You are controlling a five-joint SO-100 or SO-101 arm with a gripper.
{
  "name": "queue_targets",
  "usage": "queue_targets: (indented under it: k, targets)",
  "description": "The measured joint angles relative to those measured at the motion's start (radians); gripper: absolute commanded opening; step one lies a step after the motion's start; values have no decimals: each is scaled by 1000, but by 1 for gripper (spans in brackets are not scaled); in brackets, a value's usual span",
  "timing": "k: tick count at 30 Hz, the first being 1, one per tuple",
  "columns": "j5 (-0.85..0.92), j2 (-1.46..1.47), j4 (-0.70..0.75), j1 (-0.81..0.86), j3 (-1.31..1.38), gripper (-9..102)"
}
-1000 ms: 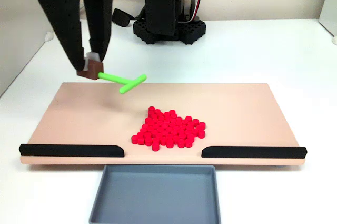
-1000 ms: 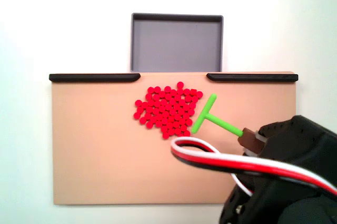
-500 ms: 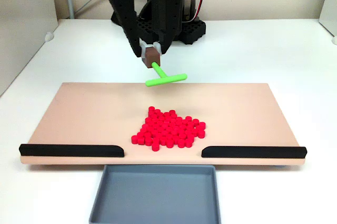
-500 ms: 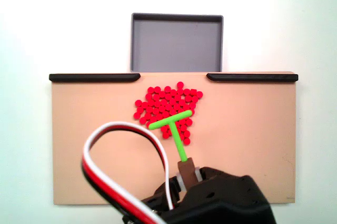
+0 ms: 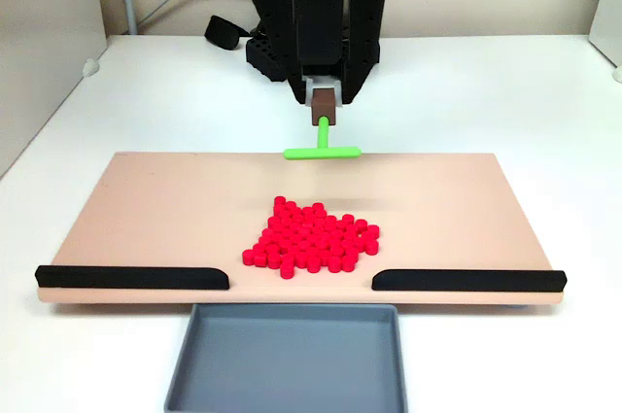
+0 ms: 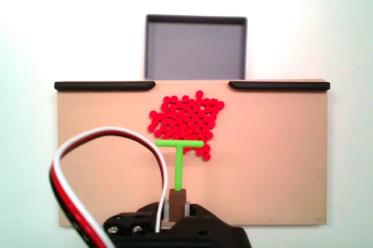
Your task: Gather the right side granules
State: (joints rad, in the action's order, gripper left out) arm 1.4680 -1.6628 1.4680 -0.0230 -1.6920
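A: Where is the gripper point(image 5: 322, 92) and what has it got?

B: It is closed on the brown block at the end of the green T-shaped pusher point(image 5: 322, 148). The stem points straight toward the board's front edge and the crossbar lies square across.

A: And the granules point(image 5: 313, 243)?

B: One tight red cluster near the middle of the tan board point(image 5: 146, 209), a little toward its front edge, between the two black rails point(image 5: 132, 277). In the view from above the pile point(image 6: 185, 121) sits just past the crossbar point(image 6: 179, 143), and a few pellets trail off at its lower right corner, beside the bar's right tip. The grey tray point(image 5: 284, 355) waits beyond the gap between the rails.

A: Is the bar down on the board?

B: I'd say not; in the front view it seems to hang above the far edge, though I cannot be sure of its height.

A: How should the step go, then?

B: Lower until the crossbar just touches the wood, keep it level so nothing slips underneath, and start outside the stragglers. Sweep slowly inward, since a quick push would likely scatter these small pellets past the bar's ends
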Motion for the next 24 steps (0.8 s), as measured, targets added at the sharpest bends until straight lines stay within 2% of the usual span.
queue_targets:
  k: [8, 24]
  targets:
    - [-75, 20, 0, -26, 0, 0]
    - [-34, -6, 6, -26, 0, 0]
